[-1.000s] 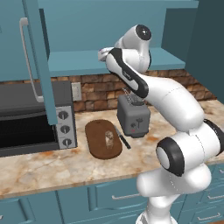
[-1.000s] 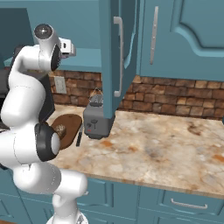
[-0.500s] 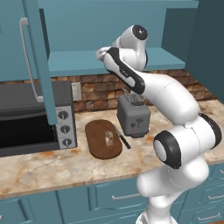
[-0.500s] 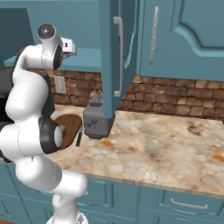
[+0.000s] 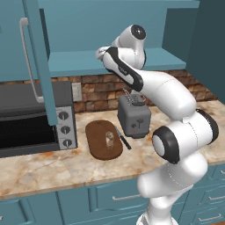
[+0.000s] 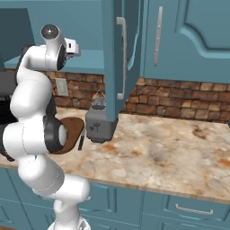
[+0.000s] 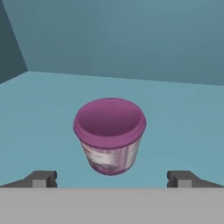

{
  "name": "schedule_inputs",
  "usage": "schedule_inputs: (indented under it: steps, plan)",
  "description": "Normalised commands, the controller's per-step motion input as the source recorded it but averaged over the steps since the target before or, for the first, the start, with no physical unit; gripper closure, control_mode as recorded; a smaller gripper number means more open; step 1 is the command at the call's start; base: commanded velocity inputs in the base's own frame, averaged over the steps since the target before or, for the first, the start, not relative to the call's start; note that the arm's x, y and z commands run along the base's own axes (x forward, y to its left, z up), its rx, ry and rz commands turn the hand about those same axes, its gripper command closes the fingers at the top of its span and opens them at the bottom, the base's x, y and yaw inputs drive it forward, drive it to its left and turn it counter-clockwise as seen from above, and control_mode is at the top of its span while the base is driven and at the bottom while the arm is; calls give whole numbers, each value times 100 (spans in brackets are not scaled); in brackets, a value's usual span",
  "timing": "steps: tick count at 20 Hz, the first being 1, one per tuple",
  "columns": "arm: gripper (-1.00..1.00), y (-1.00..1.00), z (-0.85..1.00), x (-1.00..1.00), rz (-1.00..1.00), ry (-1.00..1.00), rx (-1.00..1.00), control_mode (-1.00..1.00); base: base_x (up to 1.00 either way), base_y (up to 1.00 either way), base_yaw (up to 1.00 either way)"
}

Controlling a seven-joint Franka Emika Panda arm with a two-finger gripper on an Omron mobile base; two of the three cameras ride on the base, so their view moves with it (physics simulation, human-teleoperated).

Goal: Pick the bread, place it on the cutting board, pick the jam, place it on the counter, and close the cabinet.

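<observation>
1. The claw [image 7: 112,179] stood spread wide, its fingertips [image 7: 43,178] apart on either side of the jam [image 7: 110,135], not touching it.
2. The jam sat upright on the cabinet [image 5: 105,61] shelf, just beyond the claw.
3. Below, on the table [image 5: 66,165], the bread [image 5: 110,139] lay on the cutting board [image 5: 97,145], beside the toaster [image 5: 134,116].
</observation>
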Motion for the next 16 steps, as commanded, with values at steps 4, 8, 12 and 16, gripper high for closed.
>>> schedule_inputs:
  steps: [4, 8, 12, 16]
  plan:
    - [-100, 7, -7, 9, 0, 0, 0, -100, 0, 0, 0]
    - [-100, 8, -8, 11, 0, 0, 0, -100, 0, 0, 0]
    - [-100, 1, -1, 16, 0, 0, 0, -100, 0, 0, 0]
    - [-100, 0, 0, 18, 0, 0, 0, -100, 0, 0, 0]
